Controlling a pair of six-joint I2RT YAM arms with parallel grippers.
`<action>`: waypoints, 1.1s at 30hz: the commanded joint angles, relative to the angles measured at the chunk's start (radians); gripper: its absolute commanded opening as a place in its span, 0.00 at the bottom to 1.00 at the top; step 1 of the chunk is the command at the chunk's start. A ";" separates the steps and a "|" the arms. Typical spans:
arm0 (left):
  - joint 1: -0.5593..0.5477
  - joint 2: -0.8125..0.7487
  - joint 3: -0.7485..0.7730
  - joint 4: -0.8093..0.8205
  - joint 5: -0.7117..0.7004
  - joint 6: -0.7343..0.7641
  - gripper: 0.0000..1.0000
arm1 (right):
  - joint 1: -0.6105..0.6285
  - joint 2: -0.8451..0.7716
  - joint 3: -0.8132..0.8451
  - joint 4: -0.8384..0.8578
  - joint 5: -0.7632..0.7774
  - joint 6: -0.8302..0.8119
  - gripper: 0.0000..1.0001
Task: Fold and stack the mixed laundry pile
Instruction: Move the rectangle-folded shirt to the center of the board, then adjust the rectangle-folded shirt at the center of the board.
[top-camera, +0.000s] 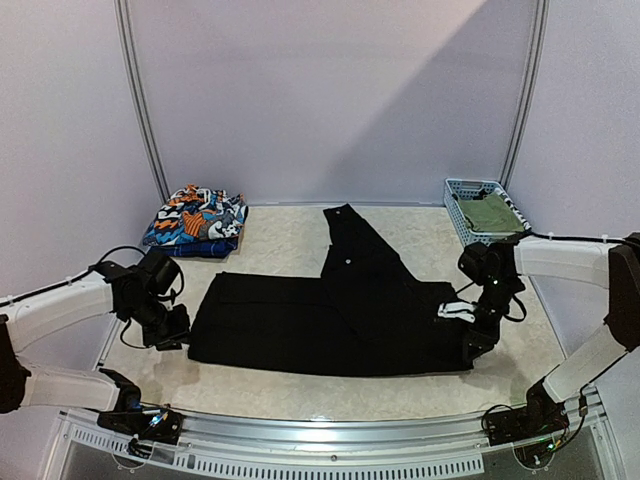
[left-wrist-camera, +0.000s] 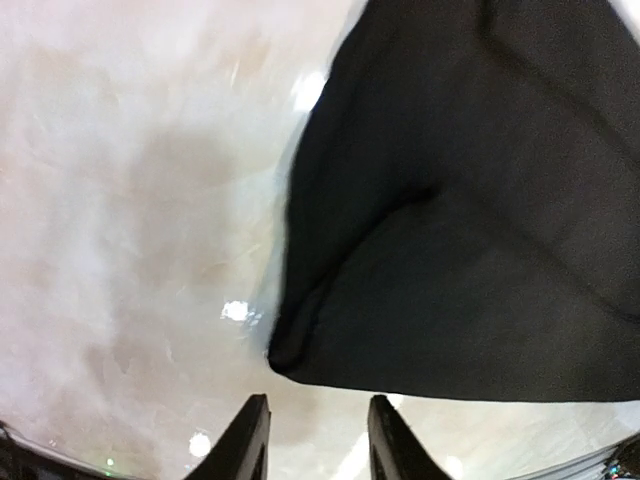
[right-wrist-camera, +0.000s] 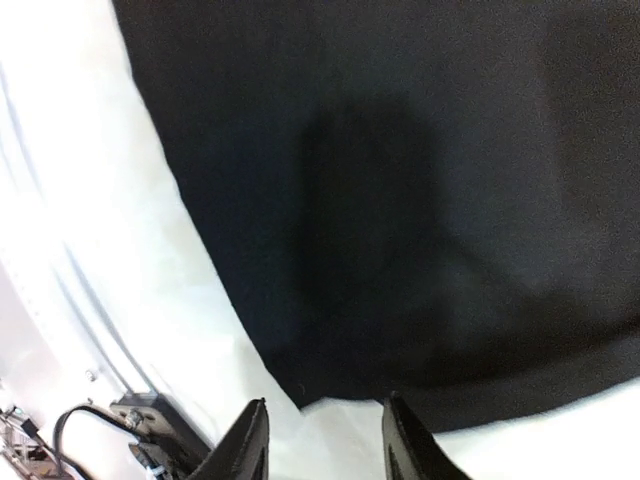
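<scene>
A black long-sleeved shirt lies flat across the middle of the table, one sleeve pointing toward the far wall. My left gripper (top-camera: 172, 332) hovers at its left edge. In the left wrist view it (left-wrist-camera: 315, 428) is open, with nothing between its fingers, and a shirt corner (left-wrist-camera: 290, 355) lies just ahead of the tips. My right gripper (top-camera: 478, 340) is at the right end of the shirt. In the right wrist view it (right-wrist-camera: 325, 428) is open and empty, and the black hem (right-wrist-camera: 400, 250) lies just past the fingertips.
A folded orange-blue-white print garment on a blue piece (top-camera: 195, 220) sits at the back left. A light-blue lattice basket (top-camera: 458, 190) at the back right holds an olive-green garment (top-camera: 488, 213). The table's metal front rail (top-camera: 330, 425) runs along the near edge.
</scene>
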 joint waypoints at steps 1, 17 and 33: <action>-0.034 -0.028 0.179 -0.091 -0.104 0.018 0.38 | -0.053 -0.027 0.206 -0.072 -0.060 -0.003 0.44; -0.143 0.770 0.940 0.361 0.048 0.279 0.48 | -0.110 0.499 0.878 0.118 -0.373 0.373 0.57; -0.191 1.101 1.078 0.585 0.163 0.096 0.49 | -0.105 0.987 1.266 -0.026 -0.614 0.548 0.78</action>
